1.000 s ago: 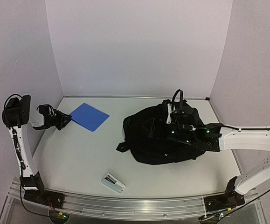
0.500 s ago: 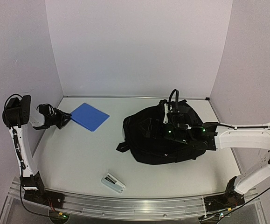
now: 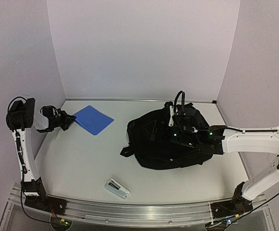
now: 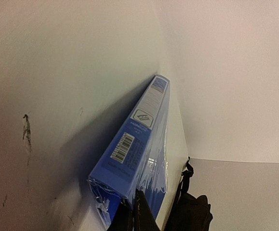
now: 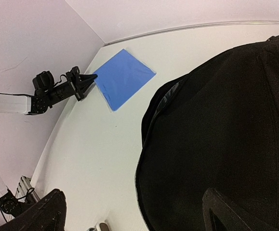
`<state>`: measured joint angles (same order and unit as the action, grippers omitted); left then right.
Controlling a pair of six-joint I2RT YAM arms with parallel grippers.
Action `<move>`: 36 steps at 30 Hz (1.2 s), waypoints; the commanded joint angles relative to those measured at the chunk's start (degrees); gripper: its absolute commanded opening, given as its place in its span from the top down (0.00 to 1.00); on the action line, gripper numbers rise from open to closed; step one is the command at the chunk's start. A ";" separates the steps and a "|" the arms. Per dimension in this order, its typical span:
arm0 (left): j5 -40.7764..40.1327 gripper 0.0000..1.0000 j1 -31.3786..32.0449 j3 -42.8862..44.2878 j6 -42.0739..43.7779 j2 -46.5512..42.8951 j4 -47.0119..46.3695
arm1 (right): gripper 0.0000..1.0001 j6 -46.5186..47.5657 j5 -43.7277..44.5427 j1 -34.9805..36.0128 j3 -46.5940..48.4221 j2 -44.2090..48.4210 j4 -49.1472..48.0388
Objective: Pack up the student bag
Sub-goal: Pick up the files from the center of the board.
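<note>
Fetching the book [image 3: 93, 119]: left fingers [image 4: 139, 219] pressed together at its 9 o'clock corner, hold unclear. Bag [image 3: 170, 144] lies at 3 o'clock on the worktop [image 3: 81, 163], right fingers [image 5: 38, 214] spread over it. Next: lift and carry the book bagward.

A white worktop [image 3: 81, 159] sits boxed in by plain pale-lilac panels on three sides: a back wall [image 3: 139, 48], a left wall [image 3: 14, 48] and a right wall [image 3: 269, 57]. A metal rail [image 3: 139, 214] runs along the worktop's near edge. The light is soft and even.
</note>
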<state>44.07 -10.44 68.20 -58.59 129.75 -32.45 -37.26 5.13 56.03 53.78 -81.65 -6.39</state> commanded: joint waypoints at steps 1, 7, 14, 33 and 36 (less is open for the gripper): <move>1.42 1.00 0.21 -1.59 0.21 -4.08 -5.62 | 0.02 0.60 1.65 0.26 1.94 0.92 -1.17; 4.97 1.00 1.28 -9.25 2.04 -16.92 -9.81 | 0.02 2.58 1.77 0.06 2.74 1.45 -1.21; 8.79 1.00 7.83 -12.69 13.15 -34.08 2.58 | 0.02 5.48 -1.95 -0.52 4.27 1.78 -3.49; 13.20 1.00 28.82 -12.56 20.93 -63.83 22.32 | 0.02 11.50 -20.24 -4.49 3.66 5.28 -9.77; 14.83 1.00 31.66 -12.90 17.38 -64.07 17.93 | 0.02 9.89 -22.44 -5.71 1.58 5.50 -12.63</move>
<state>55.94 18.52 55.48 -36.18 67.35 -7.14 -25.39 -12.84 51.68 56.82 -77.52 -13.06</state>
